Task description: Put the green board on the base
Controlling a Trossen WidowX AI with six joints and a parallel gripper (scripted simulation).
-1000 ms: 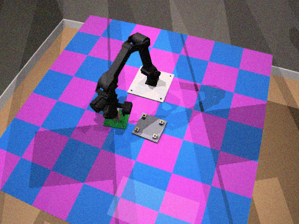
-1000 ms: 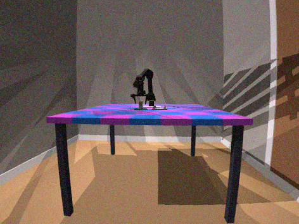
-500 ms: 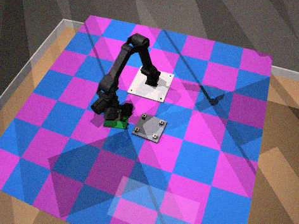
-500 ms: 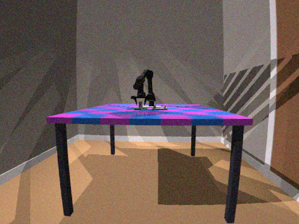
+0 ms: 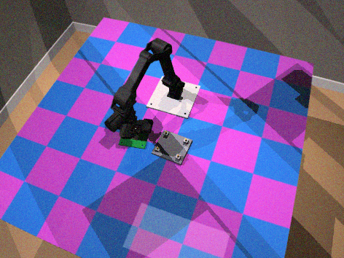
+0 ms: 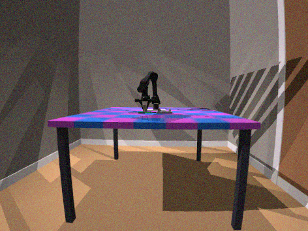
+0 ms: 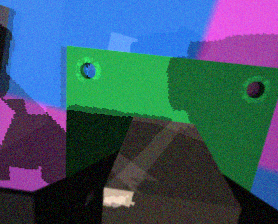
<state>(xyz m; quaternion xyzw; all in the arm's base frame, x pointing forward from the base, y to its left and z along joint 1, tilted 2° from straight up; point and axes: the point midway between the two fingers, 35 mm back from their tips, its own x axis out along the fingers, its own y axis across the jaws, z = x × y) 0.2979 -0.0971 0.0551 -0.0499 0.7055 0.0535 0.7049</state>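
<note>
My black two-fingered gripper [image 5: 136, 137] [image 6: 145, 106] [image 7: 160, 164]: one, partly closed, clamped on the square handle [image 7: 165, 160] of the flat green board [image 5: 133, 143] [image 6: 141, 112] [image 7: 120, 82], left of the top view's centre, beside the grey four-post base [image 5: 172, 147] [image 6: 165, 111].

I see a checkered tabletop, pink and blue squares [image 5: 233, 151] [image 6: 150, 124], on dark legs [image 6: 66, 177]. Brown floor [image 6: 130, 180] below, grey wall [image 5: 226, 15] [image 6: 153, 33] behind with white baseboard [image 5: 36, 60] [image 6: 143, 143]. Orange-brown panel [image 6: 298, 92] at my view's right edge, beside a white vertical trim strip [image 6: 280, 66].
</note>
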